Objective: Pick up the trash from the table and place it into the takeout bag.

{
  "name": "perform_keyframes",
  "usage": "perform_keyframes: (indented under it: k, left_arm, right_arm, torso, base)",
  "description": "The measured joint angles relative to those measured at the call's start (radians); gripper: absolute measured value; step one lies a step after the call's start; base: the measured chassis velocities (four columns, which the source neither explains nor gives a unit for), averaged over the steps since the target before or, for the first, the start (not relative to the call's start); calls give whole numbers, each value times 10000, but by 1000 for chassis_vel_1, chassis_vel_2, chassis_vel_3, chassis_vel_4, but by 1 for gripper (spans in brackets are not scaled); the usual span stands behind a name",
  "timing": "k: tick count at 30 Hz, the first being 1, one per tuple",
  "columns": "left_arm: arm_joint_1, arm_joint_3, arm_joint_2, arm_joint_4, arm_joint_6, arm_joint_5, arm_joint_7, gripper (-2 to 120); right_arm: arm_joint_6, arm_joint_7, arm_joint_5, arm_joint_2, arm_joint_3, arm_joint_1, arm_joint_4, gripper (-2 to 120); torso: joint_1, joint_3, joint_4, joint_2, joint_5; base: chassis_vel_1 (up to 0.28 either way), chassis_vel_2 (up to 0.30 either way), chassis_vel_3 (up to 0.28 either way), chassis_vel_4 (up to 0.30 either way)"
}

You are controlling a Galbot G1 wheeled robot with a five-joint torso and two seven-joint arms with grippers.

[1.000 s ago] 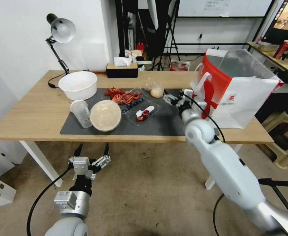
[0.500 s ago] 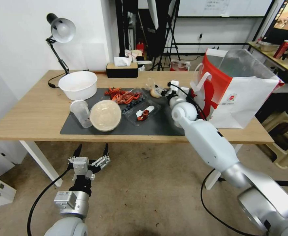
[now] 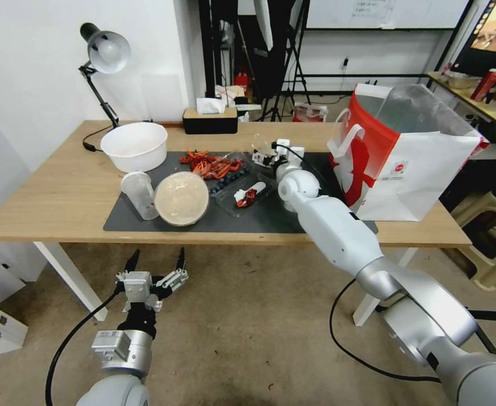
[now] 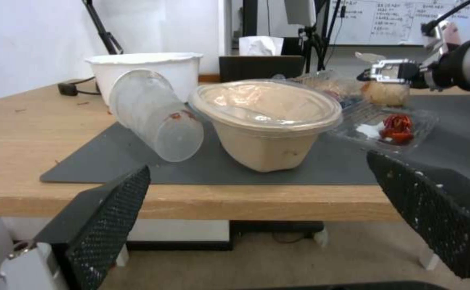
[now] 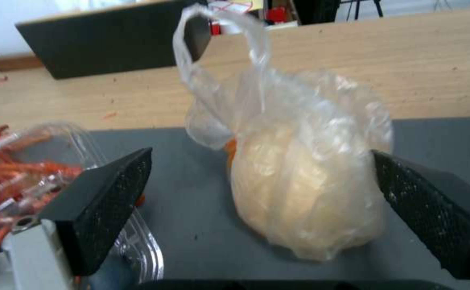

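My right tool [image 5: 262, 201], pads wide apart, faces the clear plastic-wrapped beige bun [image 5: 305, 193] w/ it centred between them.

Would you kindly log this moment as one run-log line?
right gripper: open, straddling bagged bun on mat | left gripper: open, parked in front of table | takeout bag: upright

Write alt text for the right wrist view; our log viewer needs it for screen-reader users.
The open right pincer straddles a clear plastic bag holding a pale round bun on the dark grey mat, fingers apart on either side. A clear tray of red crayfish shells sits beside it.
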State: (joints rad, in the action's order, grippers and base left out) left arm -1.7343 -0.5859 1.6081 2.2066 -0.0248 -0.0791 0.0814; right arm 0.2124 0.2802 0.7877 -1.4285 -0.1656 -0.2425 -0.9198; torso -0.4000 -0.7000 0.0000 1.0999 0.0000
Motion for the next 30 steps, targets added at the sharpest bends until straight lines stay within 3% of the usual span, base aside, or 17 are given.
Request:
perform_keyframes:
  k: [9, 11, 18, 19, 24, 26, 30]
  left_arm:
    - [0, -21, 0, -147, -117, 27, -40, 100]
    - [30, -15, 0, -214, -137, 32, -53, 100]
    - [74, -7, 0, -263, -139, 36, -62, 100]
    - [81, -6, 0, -277, -140, 37, -64, 100]
    - [86, -3, 0, -292, -144, 41, -68, 100]
    - [89, -2, 0, -297, -145, 43, -69, 100]
    - [87, -6, 0, -298, -154, 46, -73, 100]
  right_arm:
    - [-156, -318, -389, -219, 181, 209, 793, 78]
    - [-160, -397, -483, -270, 264, 249, 982, 67]
    - [-144, -466, -509, -235, 318, 241, 999, 45]
    - [-123, -467, -508, -223, 325, 226, 983, 37]
    - [-49, -425, -505, -214, 331, 209, 938, 25]
    - [-28, -377, -492, -205, 342, 185, 877, 13]
    - [-24, -315, -413, -122, 441, 99, 574, 4]
  torso:
    - [-1, 0, -1, 1, 1]
    - [0, 1, 1, 1, 0]
    - [0, 2, 0, 1, 1]
    - [0, 2, 0, 1, 1]
    - [0, 1, 1, 1, 0]
    - [0, 2, 1, 1, 1]
    - [0, 0, 1, 1, 1]
  base:
    - [0, 0, 0, 0]
    - [0, 0, 0, 0]
    - [0, 0, 0, 0]
    - [0, 0, 0, 0]
    - [0, 0, 0, 0]
    - [0, 0, 0, 0]
    - [0, 0, 0, 0]
